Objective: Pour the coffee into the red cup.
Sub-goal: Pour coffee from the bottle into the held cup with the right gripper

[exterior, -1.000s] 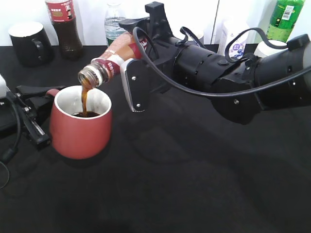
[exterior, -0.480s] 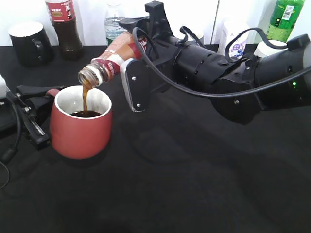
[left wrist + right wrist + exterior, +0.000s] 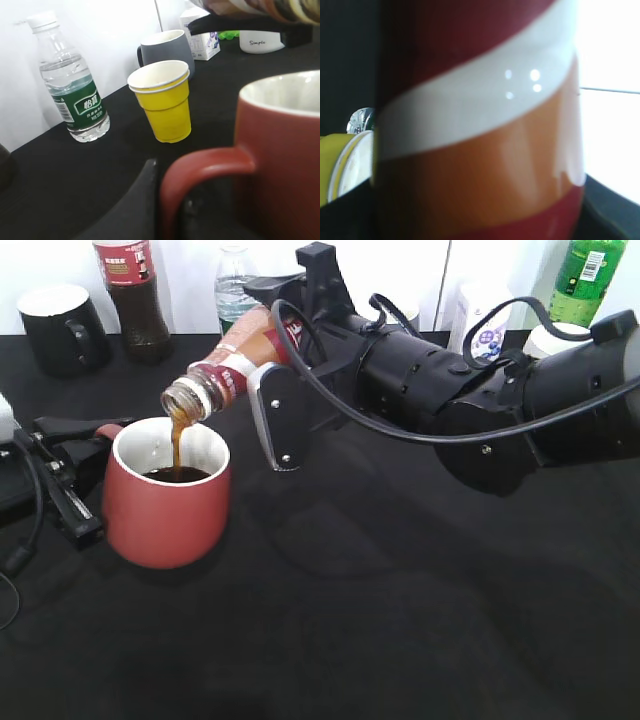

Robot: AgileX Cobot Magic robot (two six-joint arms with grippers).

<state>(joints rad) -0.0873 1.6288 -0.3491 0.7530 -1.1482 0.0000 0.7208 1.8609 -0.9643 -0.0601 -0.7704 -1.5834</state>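
The red cup point(image 3: 165, 510) is held up above the black table at the left, with dark coffee point(image 3: 178, 476) inside. My left gripper point(image 3: 75, 475) is shut on its handle point(image 3: 200, 175). My right gripper point(image 3: 285, 380) is shut on the coffee bottle point(image 3: 225, 370), tilted with its open mouth down to the left over the cup. A brown stream falls from the mouth into the cup. The bottle's orange, white and red label fills the right wrist view point(image 3: 480, 130).
A black mug point(image 3: 60, 328), a cola bottle point(image 3: 133, 295) and a water bottle point(image 3: 70, 85) stand along the back. A yellow paper cup point(image 3: 162, 100) and a grey mug point(image 3: 167, 50) stand behind the red cup. A green bottle point(image 3: 585, 278) and white containers point(image 3: 480, 325) are at the back right.
The coffee level in the red cup has risen a little. The stream keeps flowing. Both arms hold their places.
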